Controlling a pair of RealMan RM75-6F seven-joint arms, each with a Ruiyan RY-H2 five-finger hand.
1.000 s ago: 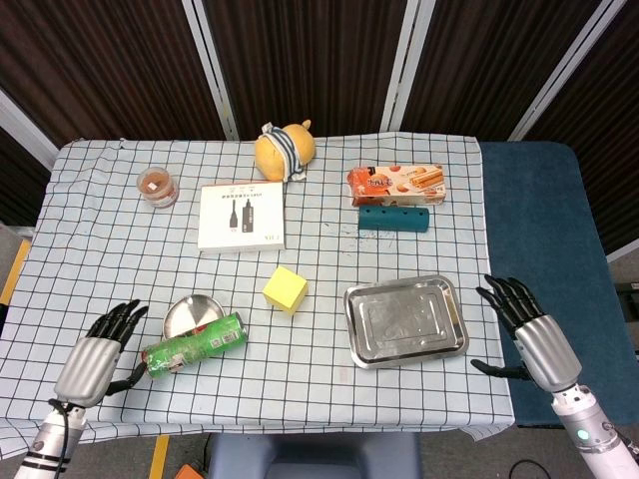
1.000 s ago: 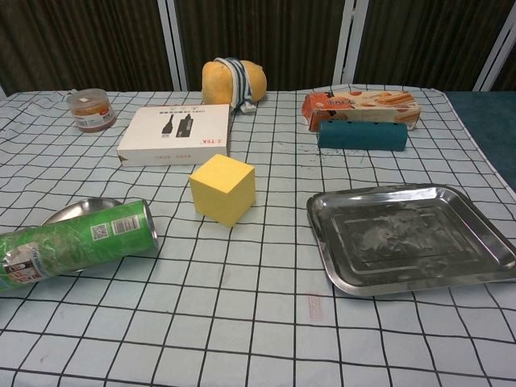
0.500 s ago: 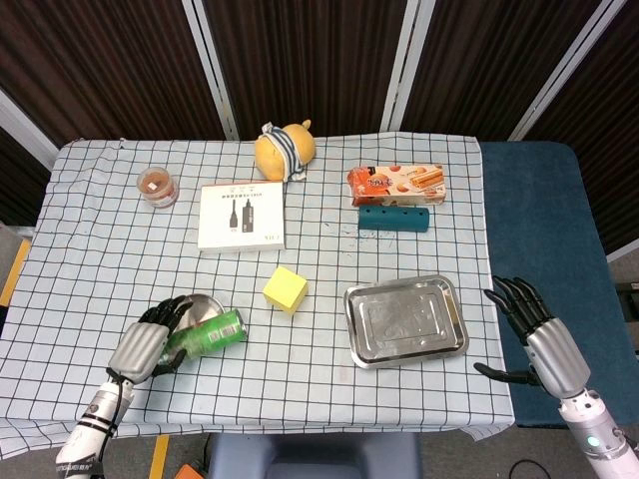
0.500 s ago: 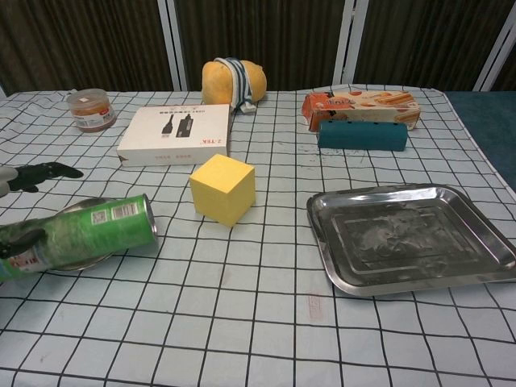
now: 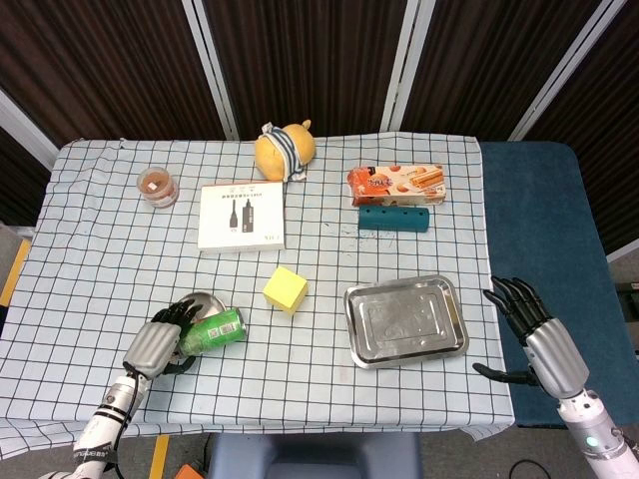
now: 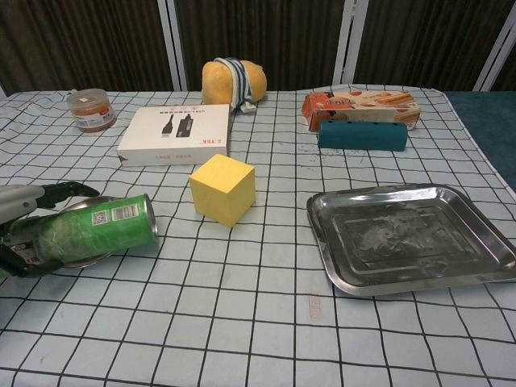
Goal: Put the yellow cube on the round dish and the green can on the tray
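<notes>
The green can (image 5: 217,329) (image 6: 95,234) lies on its side across the round metal dish (image 5: 197,302) (image 6: 77,206), hiding most of it. My left hand (image 5: 157,344) (image 6: 18,211) grips the can's left end, fingers (image 6: 63,190) curled over the top and the thumb underneath. The yellow cube (image 5: 286,288) (image 6: 222,189) sits on the cloth to the right of the can, untouched. Further right lies the bare steel tray (image 5: 405,320) (image 6: 409,237). My right hand (image 5: 535,334) hovers open past the table's right edge, holding nothing; the chest view does not show it.
A white box (image 5: 241,215), a small orange jar (image 5: 157,186), a yellow plush toy (image 5: 284,150), a biscuit packet (image 5: 396,183) and a teal block (image 5: 393,219) stand across the back half. A blue surface (image 5: 544,220) adjoins the table's right side.
My left hand moved right from beside the can and closed around its left end. The can stayed about where it was over the dish. The right hand barely moved.
</notes>
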